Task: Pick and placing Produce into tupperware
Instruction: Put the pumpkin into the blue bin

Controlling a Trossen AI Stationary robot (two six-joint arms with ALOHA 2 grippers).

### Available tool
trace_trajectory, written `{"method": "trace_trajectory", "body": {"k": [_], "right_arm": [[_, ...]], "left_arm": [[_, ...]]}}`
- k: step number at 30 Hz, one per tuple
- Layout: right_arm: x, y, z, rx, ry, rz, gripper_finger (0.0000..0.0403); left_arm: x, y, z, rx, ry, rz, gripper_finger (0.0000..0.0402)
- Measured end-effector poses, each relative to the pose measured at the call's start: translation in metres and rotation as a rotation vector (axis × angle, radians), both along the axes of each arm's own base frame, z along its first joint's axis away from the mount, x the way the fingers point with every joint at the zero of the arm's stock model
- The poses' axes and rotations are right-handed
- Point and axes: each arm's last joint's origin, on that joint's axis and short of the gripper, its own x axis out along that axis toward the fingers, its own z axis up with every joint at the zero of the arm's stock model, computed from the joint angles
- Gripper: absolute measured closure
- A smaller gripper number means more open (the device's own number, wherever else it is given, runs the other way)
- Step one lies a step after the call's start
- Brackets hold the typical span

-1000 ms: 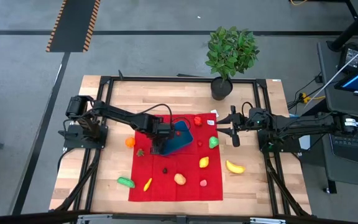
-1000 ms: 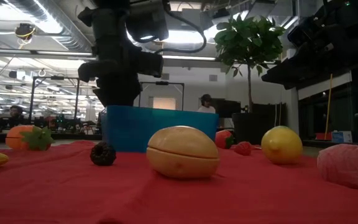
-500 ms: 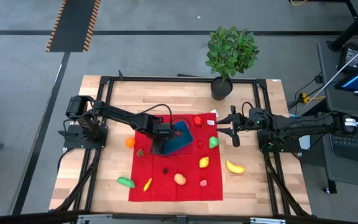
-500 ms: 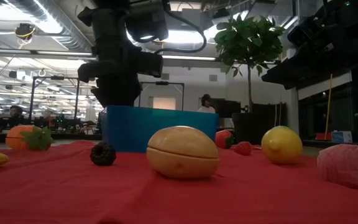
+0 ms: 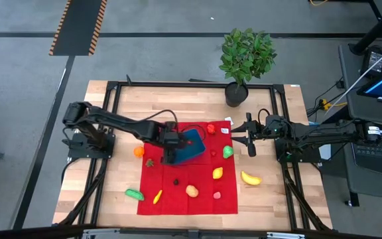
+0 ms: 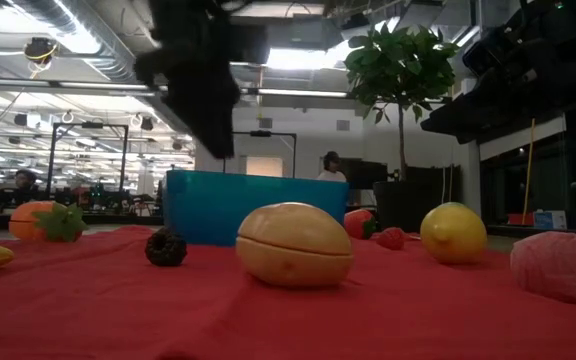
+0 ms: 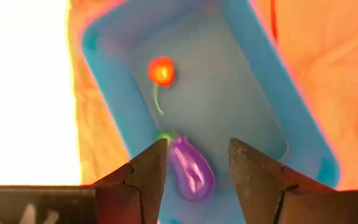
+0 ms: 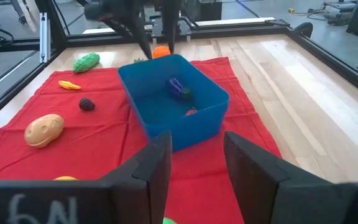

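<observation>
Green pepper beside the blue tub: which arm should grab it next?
Probably right. The right tool is open and empty next to the green pepper. The left tool, also open, hangs over the tub's far end, with the tub between it and the pepper.

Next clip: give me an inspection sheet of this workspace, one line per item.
Surface: wooden table, red cloth spread on it.
Job's things: blue tupperware holds a purple eggplant and a small red fruit; other produce lies loose on the cloth and table, e.g. banana.
Clutter: potted plant at the far edge.
Grippers: left pincer open above the tupperware; right pincer open, waiting apart.
Cables: black cable along the left arm.
Surroundings: person behind the table.
</observation>
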Motion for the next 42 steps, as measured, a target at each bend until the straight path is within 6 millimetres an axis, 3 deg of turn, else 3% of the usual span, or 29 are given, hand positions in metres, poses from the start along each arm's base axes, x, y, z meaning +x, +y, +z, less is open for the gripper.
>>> {"method": "trace_trajectory", "body": {"k": [5, 10, 20, 25, 37, 42], "right_arm": [[0.0, 0.0, 0.0, 0.049, -0.001, -0.005, 0.0254], [0.0, 0.002, 0.0, 0.087, 0.0, -0.003, 0.0254], [0.0, 0.009, -0.001, 0.135, 0.014, 0.04, 0.0254], [0.001, 0.01, -0.001, 0.134, 0.012, 0.048, 0.0254], [0.001, 0.01, 0.0, 0.133, 0.003, 0.048, 0.0254], [0.001, 0.01, 0.0, 0.131, 0.002, 0.048, 0.0254]], "left_arm": [[-0.016, -0.012, 0.03, -0.008, -0.12, -0.025, 0.025], [-0.036, -0.022, 0.041, -0.001, -0.264, -0.05, 0.0259], [-0.1, -0.031, 0.019, -0.09, -0.532, 0.02, 0.0271], [-0.122, -0.03, 0.004, -0.127, -0.527, 0.034, 0.0277], [-0.127, -0.028, -0.004, -0.138, -0.518, 0.055, 0.0286], [-0.127, -0.027, -0.004, -0.139, -0.518, 0.062, 0.0252]]}}
